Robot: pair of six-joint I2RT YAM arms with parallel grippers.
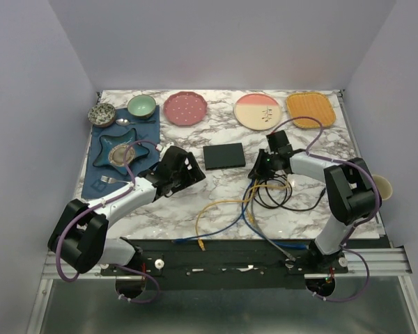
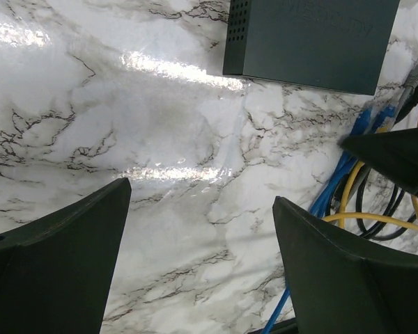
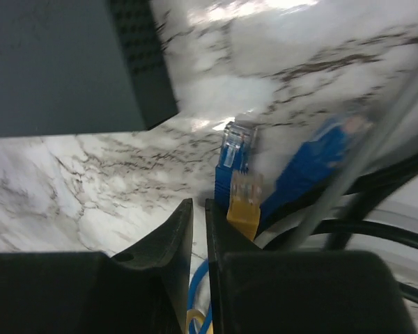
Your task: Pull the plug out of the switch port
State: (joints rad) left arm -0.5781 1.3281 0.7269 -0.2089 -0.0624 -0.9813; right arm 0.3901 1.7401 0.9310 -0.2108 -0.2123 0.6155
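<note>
At mid-tabletop (image 1: 174,209) lies the switch (image 1: 223,156), flat. Just right of it, the right hand (image 3: 198,209) has its fingers almost together; whether they pinch a cable cannot be told. A blue plug (image 3: 237,149) and a yellow plug (image 3: 245,198) lie just beyond its tips, apart from the switch. The left hand (image 2: 202,191) stands wide open and empty, left of the switch. Risk: the tangled cables (image 1: 265,198) may snag on retraction.

The switch (image 2: 313,42) is cut off by the top edge; the rightmost blue plug (image 3: 320,153) is blurred.
</note>
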